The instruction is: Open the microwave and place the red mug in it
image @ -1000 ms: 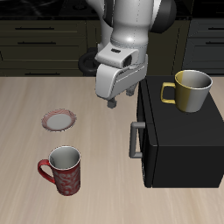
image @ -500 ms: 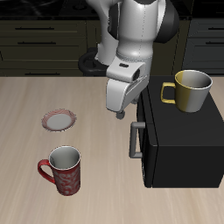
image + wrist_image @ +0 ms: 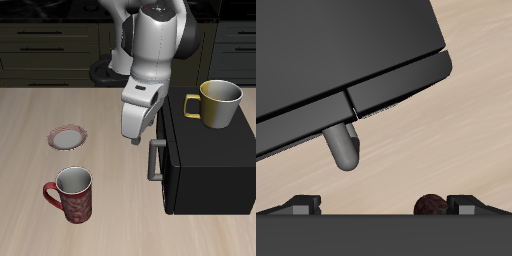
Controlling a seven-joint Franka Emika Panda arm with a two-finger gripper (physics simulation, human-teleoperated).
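Microwave: the large black boxy microwave [image 3: 207, 155] stands on the pale wooden table [image 3: 40, 130], its door shut and facing sideways toward the table's middle.
Handle: the grey bar handle [image 3: 153, 160] runs along the door's face; in the wrist view one end post of the handle [image 3: 343, 146] shows close below the camera.
Red mug: the dark red speckled mug [image 3: 72, 194] stands upright near the table's front edge, well apart from the microwave, loop handle turned away from it.
Other things: a yellow mug [image 3: 217, 101] sits on top of the microwave; a small round grey plate with a red rim [image 3: 68, 137] lies on the table behind the red mug.
Pincer: the two-finger pincer [image 3: 134, 132] hangs just above the farther end of the handle; it holds nothing, and its jaws are spread open.
Step in hand: reaching for the handle to open the door, by judgement.
Doing it well: the jaws should straddle the bar mid-length, not at the post, close firmly, then pull along the door's arc instead of straight out.
Risk: a grip near the post could slip; the yellow mug may be shaken.
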